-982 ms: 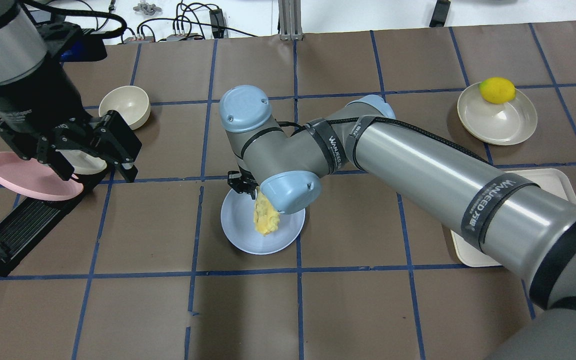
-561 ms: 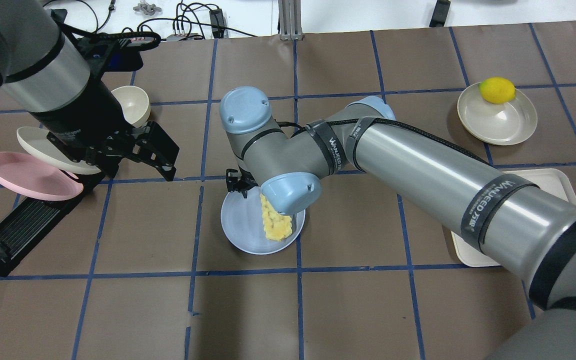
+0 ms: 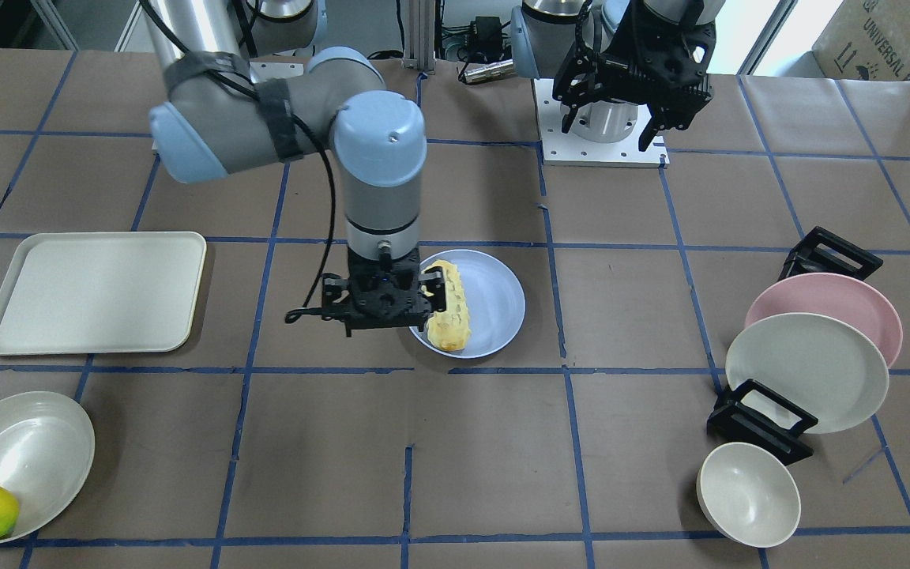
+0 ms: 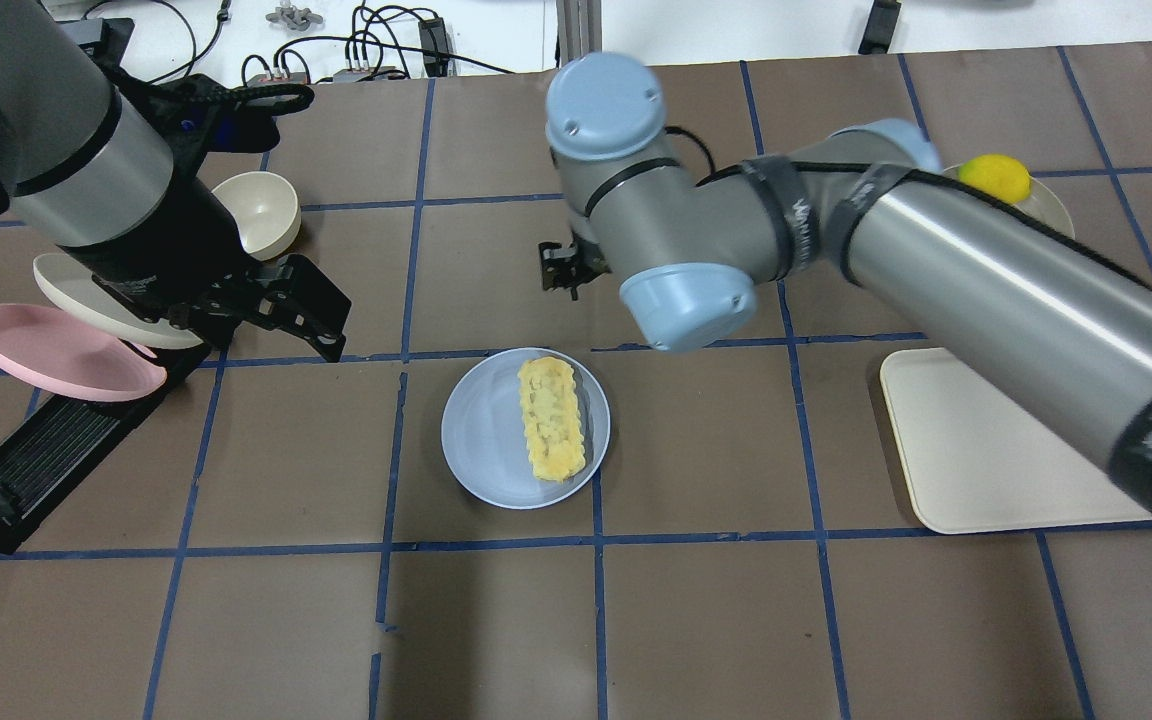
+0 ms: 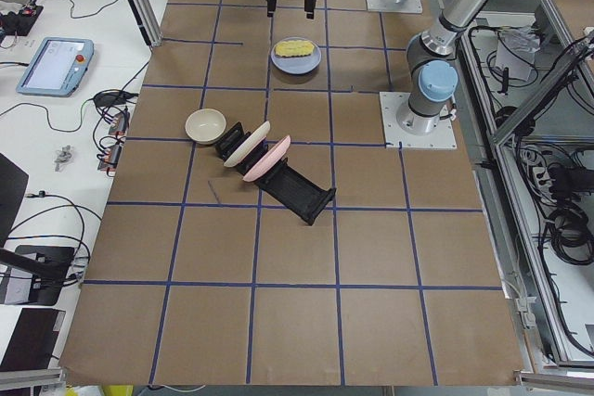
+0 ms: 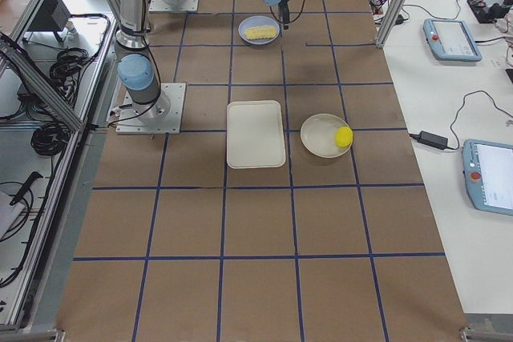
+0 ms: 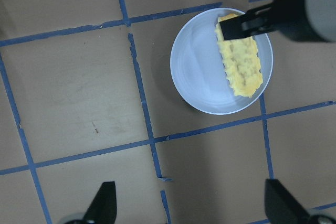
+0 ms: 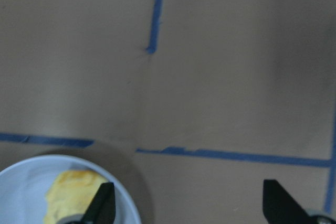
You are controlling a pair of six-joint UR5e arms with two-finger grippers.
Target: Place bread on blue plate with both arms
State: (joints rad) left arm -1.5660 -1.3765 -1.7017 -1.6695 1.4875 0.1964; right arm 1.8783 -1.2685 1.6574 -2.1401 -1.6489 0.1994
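The bread (image 4: 550,418) lies flat on the right half of the blue plate (image 4: 481,440), free of both grippers. It also shows in the front view (image 3: 449,308) on the plate (image 3: 494,304). My right gripper (image 3: 382,316) is open and empty, raised beside the plate; in the overhead view its wrist hides most of the gripper (image 4: 558,268). My left gripper (image 4: 321,315) is open and empty, held high to the plate's left. The left wrist view shows the bread (image 7: 240,64) on the plate (image 7: 205,77). The right wrist view shows the plate's rim (image 8: 21,182) and a bread end (image 8: 73,192).
A black rack (image 4: 46,450) at the left holds a pink plate (image 4: 56,350) and an off-white plate (image 4: 86,290). A cream bowl (image 4: 261,210) stands behind it. A cream tray (image 4: 986,440) lies at the right. A lemon (image 4: 994,172) sits on an off-white plate (image 4: 1051,205).
My right gripper has let go of the bread, which went from tilted to lying flat on the plate. The right arm has risen away. My left gripper moved right from the rack.
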